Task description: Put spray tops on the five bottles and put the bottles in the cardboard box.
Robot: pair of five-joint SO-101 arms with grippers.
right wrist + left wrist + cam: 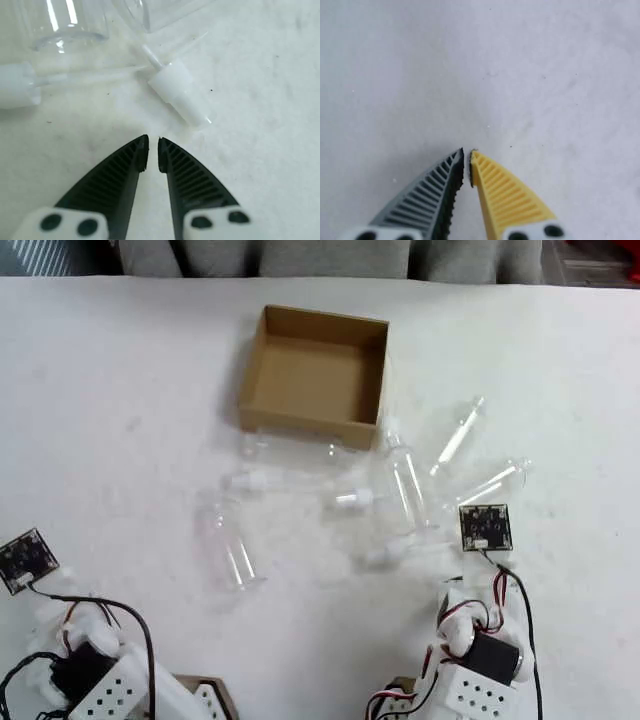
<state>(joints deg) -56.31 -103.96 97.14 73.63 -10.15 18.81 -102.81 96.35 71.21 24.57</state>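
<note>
In the high view the cardboard box [312,426] sits towards the far middle of the table [120,390] with nothing in it, and the clear bottles [228,545] lie on their sides, scattered on the near side of the box and off to its right. White spray tops [355,498] lie loose among them, so by my reading the task is at its first step: no bottle looks capped and none is boxed. Both arms sit at the near edge, one left and one right, well apart from the box. In the left wrist view the left gripper [466,152] has its grey and yellow fingers closed tip to tip on nothing, over bare table. In the right wrist view the right gripper [151,145] has its black fingers all but together, a thin slit between them, and it holds nothing. One spray top [177,97] lies just beyond its tips, apart from them, its thin tube running on towards two bottle bases farther off. The next move probably calls for this gripper to open wide and go forward over that top's white collar
</note>
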